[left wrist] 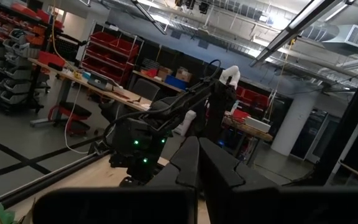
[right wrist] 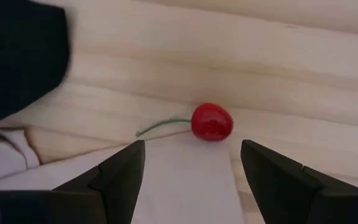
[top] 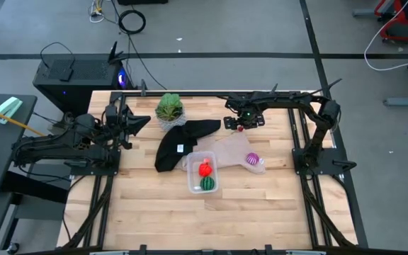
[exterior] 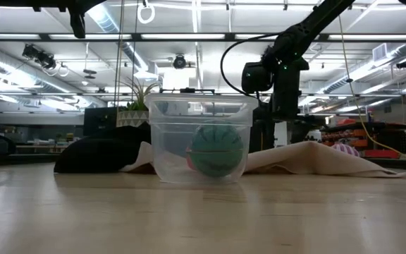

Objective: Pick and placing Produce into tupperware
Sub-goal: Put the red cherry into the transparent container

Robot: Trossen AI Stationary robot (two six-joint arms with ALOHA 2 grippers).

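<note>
Jaws of the right gripper (right wrist: pixel 191 171) spread wide, empty, hovering above a small red cherry (right wrist: pixel 212 122) lying on the worktop (right wrist: pixel 278 56) at the beige cloth's (right wrist: pixel 185 180) edge. Probably light, hard, glossy, so apt to roll or squirt out; best pinched across the round body, not the thin green stem (right wrist: pixel 160 126). Left gripper (top: pixel 137 122) shut, parked. Tupperware (top: pixel 192 183) already holding red and green fruit.

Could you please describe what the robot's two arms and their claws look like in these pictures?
Both arms are dark, near-black jointed links on black frames. The left claw ends in two tapered black fingers. The right claw has two broad, wedge-shaped black fingers; its wrist shows small green lights, and a black cable loops above it in the low view.
</note>
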